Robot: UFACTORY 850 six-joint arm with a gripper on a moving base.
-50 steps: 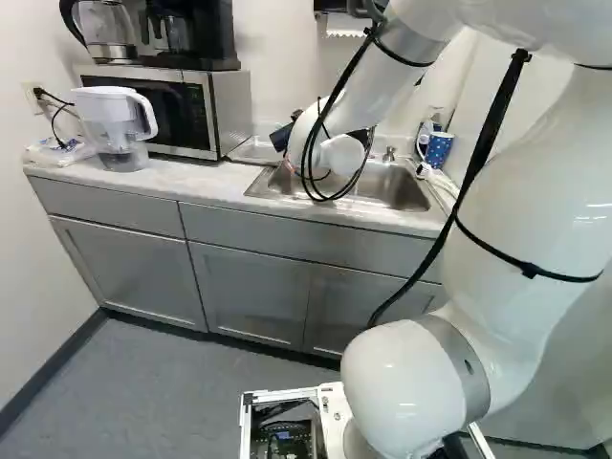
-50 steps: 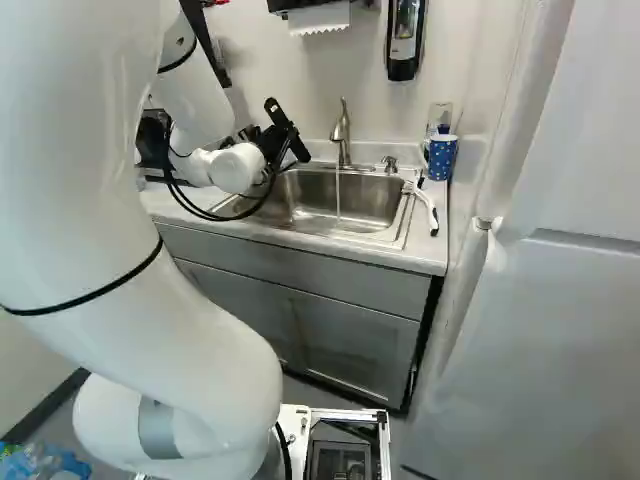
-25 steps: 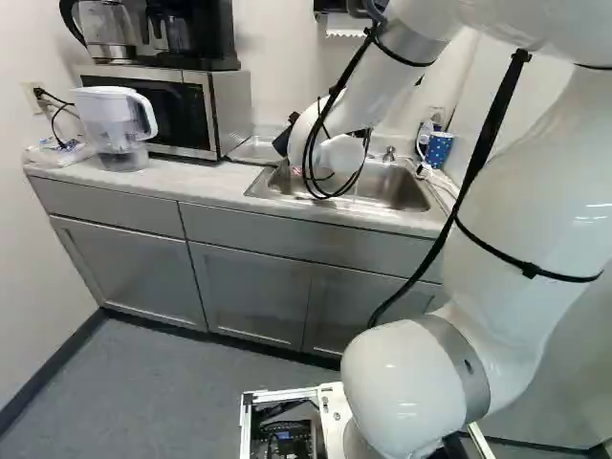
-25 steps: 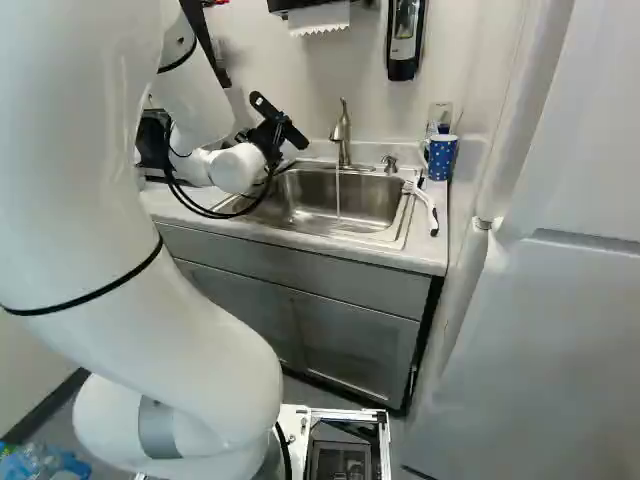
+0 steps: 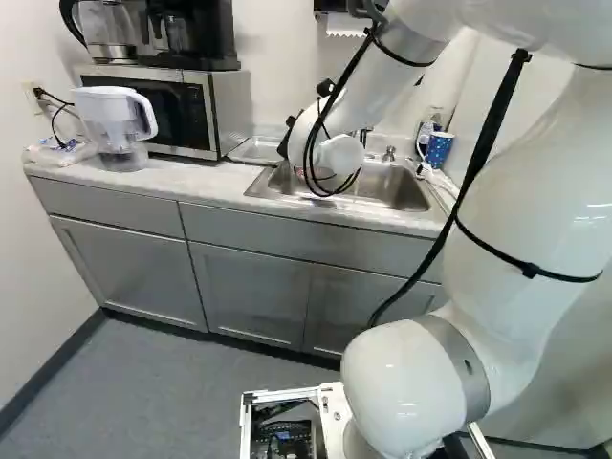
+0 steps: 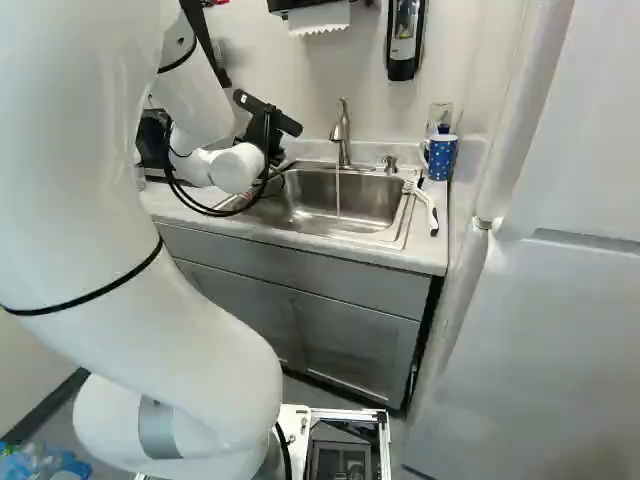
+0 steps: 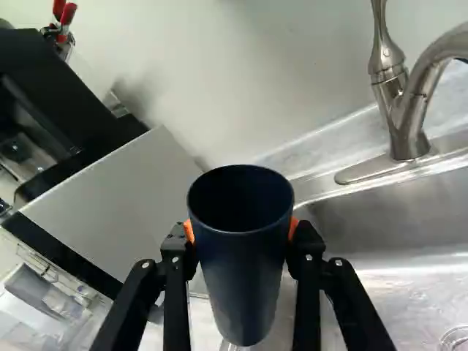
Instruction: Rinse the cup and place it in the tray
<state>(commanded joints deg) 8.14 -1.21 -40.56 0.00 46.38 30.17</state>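
Tool [image 7: 241, 230] clamped on cup [image 7: 245, 285] | near sink [image 7: 409, 212] left edge | likely placing step | next: align over tray [image 5: 252, 151], lower

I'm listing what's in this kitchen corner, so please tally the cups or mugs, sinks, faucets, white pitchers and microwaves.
Cups or mugs: 2 (dark cup in gripper, spotted mug; clear item behind it unclear, uncounted)
Sink: 1
Faucet: 1
White pitcher: 1
Microwave: 1
Total: 6
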